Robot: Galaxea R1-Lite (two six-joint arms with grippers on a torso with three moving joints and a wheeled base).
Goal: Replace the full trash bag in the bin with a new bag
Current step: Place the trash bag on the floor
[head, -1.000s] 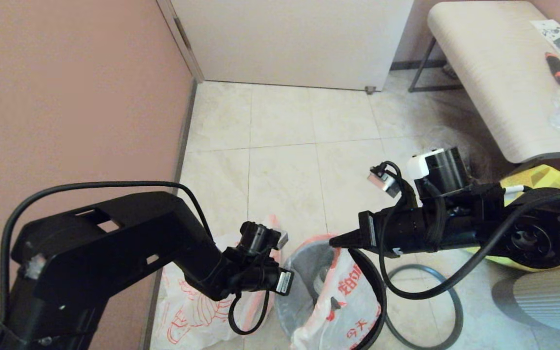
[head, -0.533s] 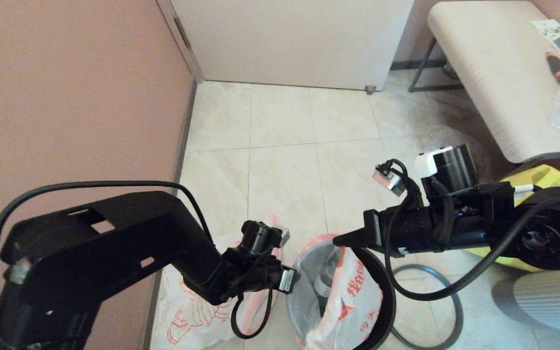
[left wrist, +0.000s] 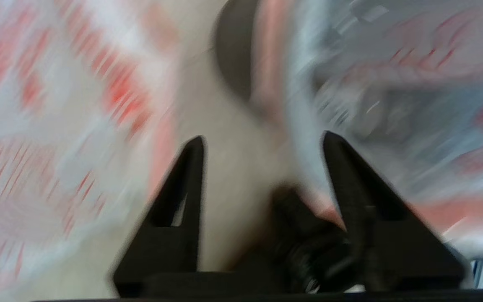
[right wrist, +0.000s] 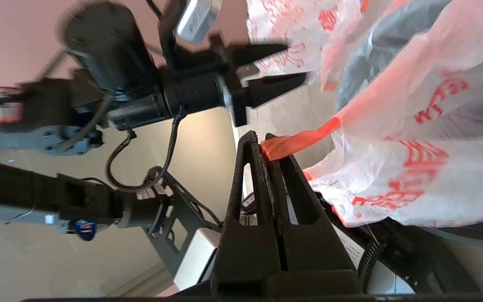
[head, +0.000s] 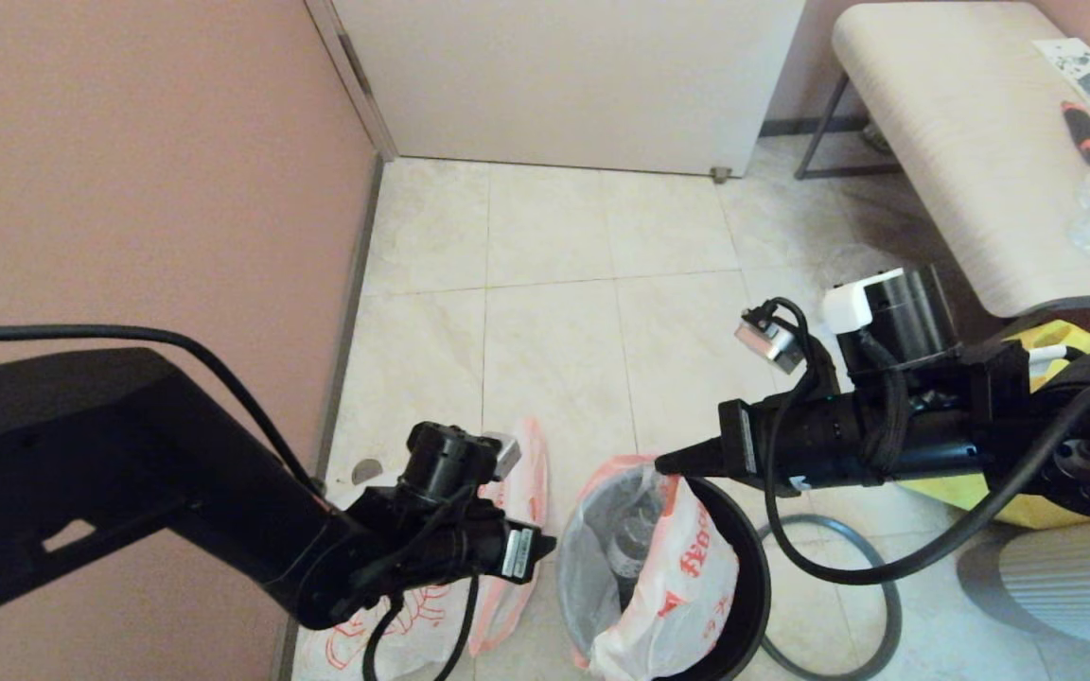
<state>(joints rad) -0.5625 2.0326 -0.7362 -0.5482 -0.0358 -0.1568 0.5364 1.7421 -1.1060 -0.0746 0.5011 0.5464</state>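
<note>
From the head view we saw the bin [head: 744,605] on the tiled floor with the full trash bag [head: 659,567] sitting in it, a bottle showing through the plastic, but the fingertips of both arms were hard to read from up there. The right wrist view filled that in: the right gripper [right wrist: 265,140] had its fingers pressed together on a twisted orange strip of the full trash bag's edge [right wrist: 300,138], at the far rim of the bin. That same view also caught the left gripper [right wrist: 294,63] from the side, its two fingers spread apart with nothing between them. The left wrist view, badly smeared, agreed: both black fingers [left wrist: 183,184] stood well apart over bare floor, holding nothing, just beside the bin on its left. The new bag [head: 507,492] lay flat on the floor left of the bin, partly under the left arm. A loose grey hoop [head: 876,605] lay on the floor touching the bin's right side.
</note>
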